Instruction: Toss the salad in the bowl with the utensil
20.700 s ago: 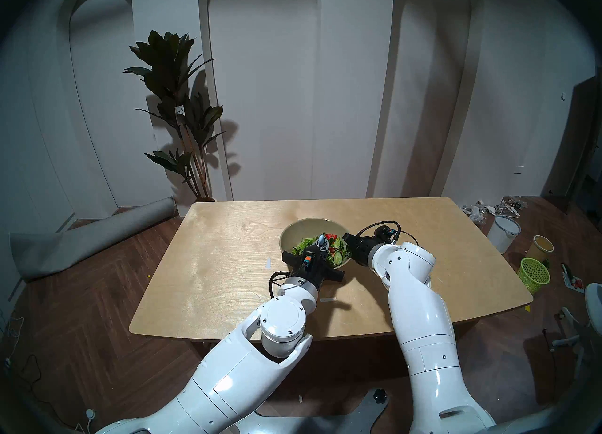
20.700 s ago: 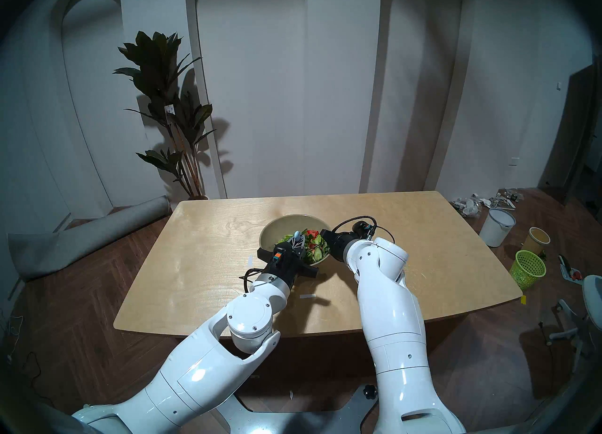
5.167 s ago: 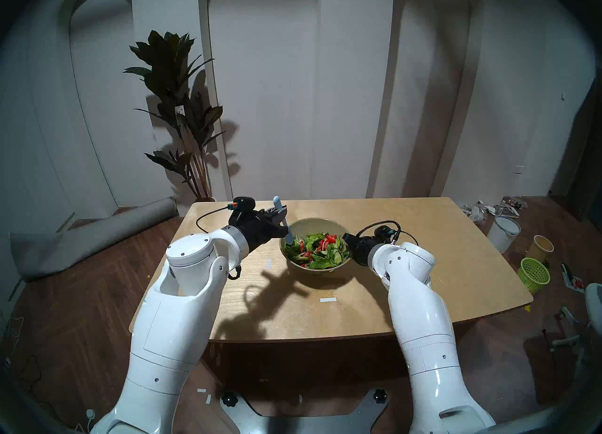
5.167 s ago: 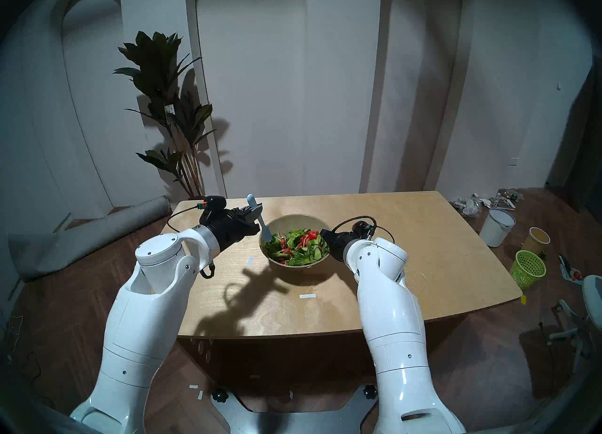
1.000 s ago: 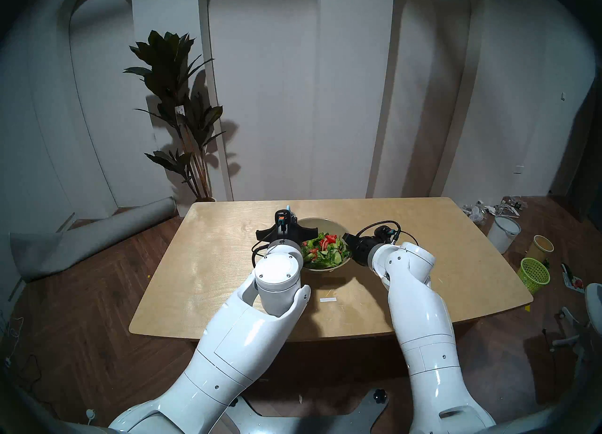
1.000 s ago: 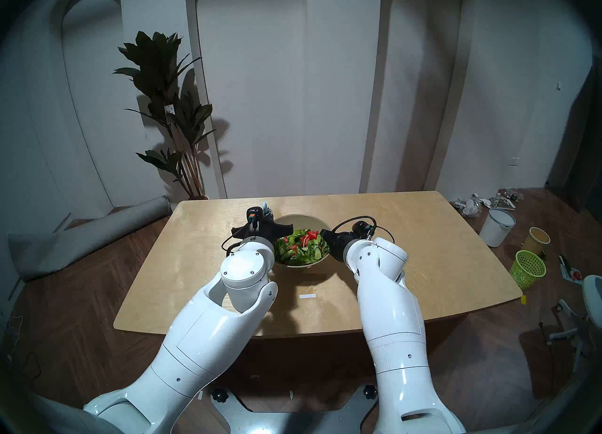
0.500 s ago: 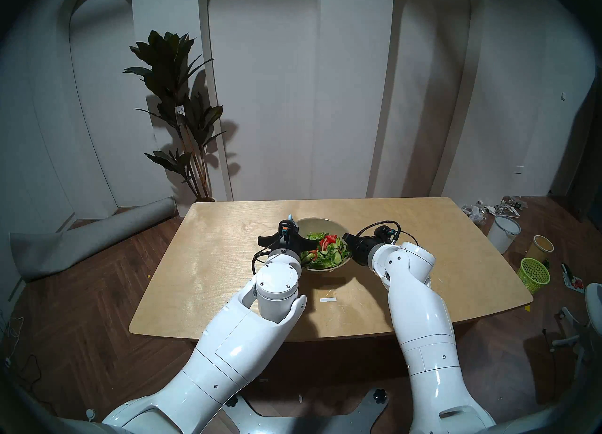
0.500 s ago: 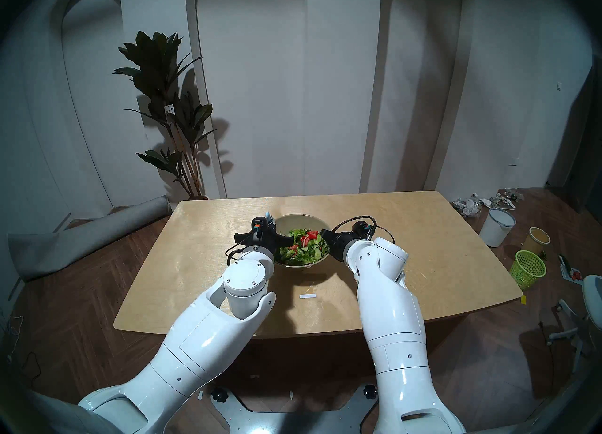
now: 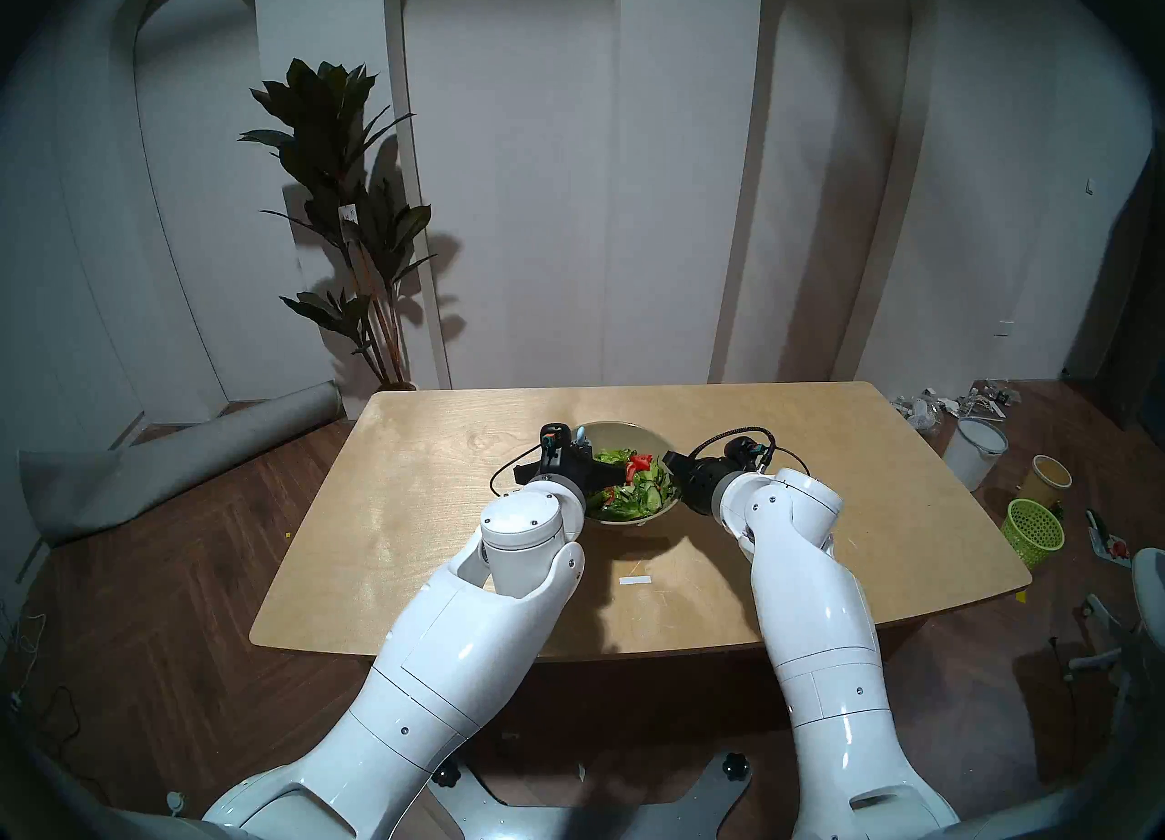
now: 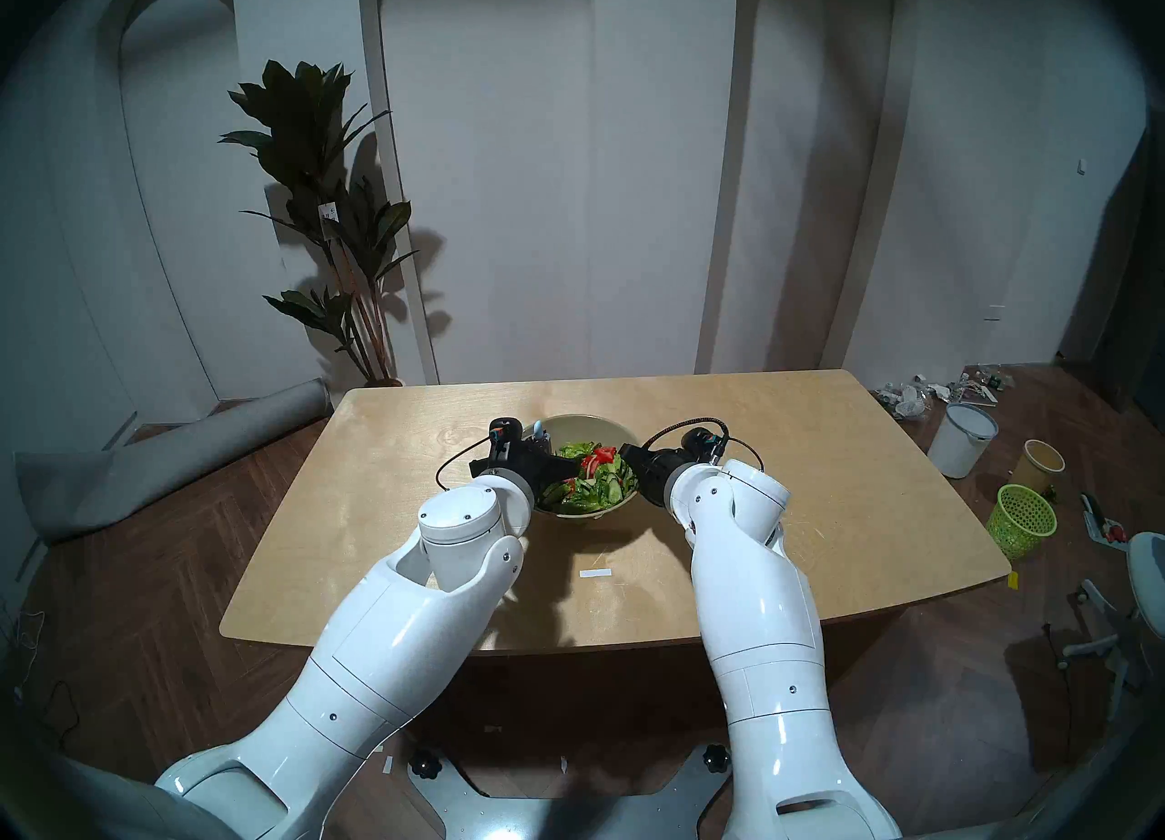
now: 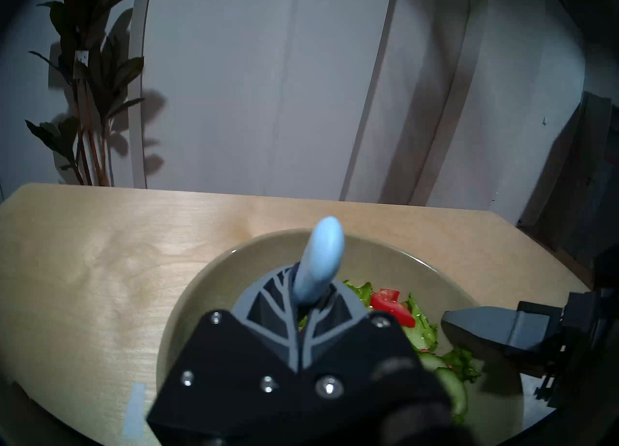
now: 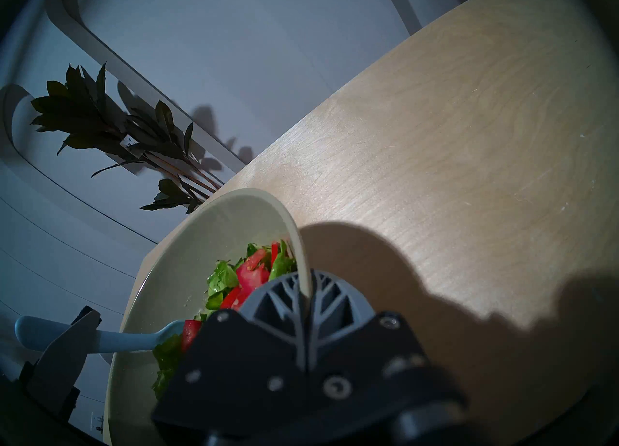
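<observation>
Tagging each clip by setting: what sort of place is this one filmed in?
Probably a staged room used as a test space, not a working kitchen: one bare wooden table before arched wall panels, a potted plant, and buckets and clutter on the floor.

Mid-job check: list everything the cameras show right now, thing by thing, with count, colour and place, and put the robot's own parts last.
table: one, pale wood, centre of the room
bowl: one, beige-olive, mid-table
salad: one heap, green with red pieces, in the bowl
utensil: one, pale blue, head in the salad
tape strip: one, white, on the table nearer the robot
plant: one, dark green, by the back wall
rolled mat: one, grey, floor at left
bucket: one, white, floor at right
cup: one, tan, floor at right
mesh basket: one, lime green, floor at right
left claw: shut on the utensil handle
right claw: shut on the bowl's rim
</observation>
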Robot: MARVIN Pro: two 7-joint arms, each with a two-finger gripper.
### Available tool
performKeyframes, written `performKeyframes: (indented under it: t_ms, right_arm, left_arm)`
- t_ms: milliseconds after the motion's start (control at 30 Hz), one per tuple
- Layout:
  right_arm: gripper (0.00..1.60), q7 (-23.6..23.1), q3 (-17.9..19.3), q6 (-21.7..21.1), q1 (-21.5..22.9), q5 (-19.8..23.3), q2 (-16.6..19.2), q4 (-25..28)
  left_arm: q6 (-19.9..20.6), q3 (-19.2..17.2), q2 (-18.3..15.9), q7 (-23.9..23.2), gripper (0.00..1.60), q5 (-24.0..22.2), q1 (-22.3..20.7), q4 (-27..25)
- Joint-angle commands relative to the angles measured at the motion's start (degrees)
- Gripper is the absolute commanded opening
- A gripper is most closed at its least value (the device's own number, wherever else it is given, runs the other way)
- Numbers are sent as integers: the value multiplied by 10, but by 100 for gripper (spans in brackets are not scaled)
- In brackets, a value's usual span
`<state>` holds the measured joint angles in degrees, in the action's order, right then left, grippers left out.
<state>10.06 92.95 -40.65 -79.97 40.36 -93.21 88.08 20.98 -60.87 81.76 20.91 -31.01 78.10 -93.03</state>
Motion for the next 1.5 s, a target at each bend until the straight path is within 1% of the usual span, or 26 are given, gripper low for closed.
performKeyframes:
  t_ms: [0, 167, 333, 500, 567, 600, 633, 733, 767, 800, 867, 900, 933, 967, 1000, 1033, 1133, 1200, 1267, 1300, 1333, 1367, 1400, 1433, 1467]
  right_arm:
    - [0, -1, 1, 1, 3, 1, 0, 9]
    - [0, -1, 1, 1, 3, 1, 0, 10]
    - [0, -1, 1, 1, 3, 1, 0, 10]
    - [0, -1, 1, 1, 3, 1, 0, 10]
    - [0, -1, 1, 1, 3, 1, 0, 10]
    - [0, -1, 1, 1, 3, 1, 0, 10]
    - [0, -1, 1, 1, 3, 1, 0, 10]
    - [0, -1, 1, 1, 3, 1, 0, 10]
    - [0, -1, 1, 1, 3, 1, 0, 10]
    - [0, -1, 1, 1, 3, 1, 0, 10]
    - [0, -1, 1, 1, 3, 1, 0, 10]
    - [0, -1, 1, 1, 3, 1, 0, 10]
    - [0, -1, 1, 1, 3, 1, 0, 10]
    - [0, -1, 1, 1, 3, 1, 0, 10]
    - [0, -1, 1, 1, 3, 1, 0, 10]
    - [0, -1, 1, 1, 3, 1, 0, 10]
    - [0, 0, 1, 1, 3, 1, 0, 10]
    - [0, 0, 1, 1, 3, 1, 0, 10]
    - [0, 0, 1, 1, 3, 1, 0, 10]
    - [0, 0, 1, 1, 3, 1, 0, 10]
    - [0, 0, 1, 1, 3, 1, 0, 10]
    - [0, 0, 1, 1, 3, 1, 0, 10]
    - [0, 0, 1, 1, 3, 1, 0, 10]
    - [0, 0, 1, 1, 3, 1, 0, 10]
    - [0, 0, 1, 1, 3, 1, 0, 10]
  left_arm:
    - [23, -7, 10, -7, 0, -28, 4, -61]
    - [59, -12, 6, 4, 0, -44, 15, -110]
    - [56, -9, 3, 6, 0, -37, 16, -118]
    - [18, 9, -21, -3, 0, 3, 21, -129]
    - [-9, 24, -38, -6, 0, 33, 23, -135]
    - [-15, 25, -39, -4, 0, 38, 27, -138]
    - [-26, 31, -47, -6, 0, 55, 28, -139]
    - [-52, 35, -60, -9, 0, 84, 38, -139]
    - [-68, 36, -65, -9, 0, 96, 41, -138]
    - [-67, 30, -65, -12, 0, 100, 46, -137]
    - [-88, 29, -72, -14, 0, 107, 50, -130]
    - [-107, 28, -78, -17, 0, 105, 52, -124]
    - [-96, 20, -74, -21, 0, 110, 55, -125]
    - [-114, 20, -79, -18, 0, 102, 55, -119]
    - [-116, 16, -80, -24, 0, 97, 56, -116]
    - [-121, 15, -81, -18, 0, 104, 57, -112]
    - [-127, 5, -83, -27, 0, 92, 60, -106]
    - [-115, -1, -85, -34, 0, 79, 60, -105]
    - [-117, -2, -86, -36, 0, 79, 60, -103]
    - [-105, -6, -87, -45, 0, 67, 60, -103]
    - [-75, -16, -84, -52, 0, 40, 59, -106]
    - [-66, -19, -84, -56, 0, 29, 58, -105]
    - [-66, -19, -84, -56, 0, 29, 58, -105]
    - [-78, -17, -87, -52, 0, 39, 56, -100]
    - [-72, -20, -87, -55, 0, 30, 56, -102]
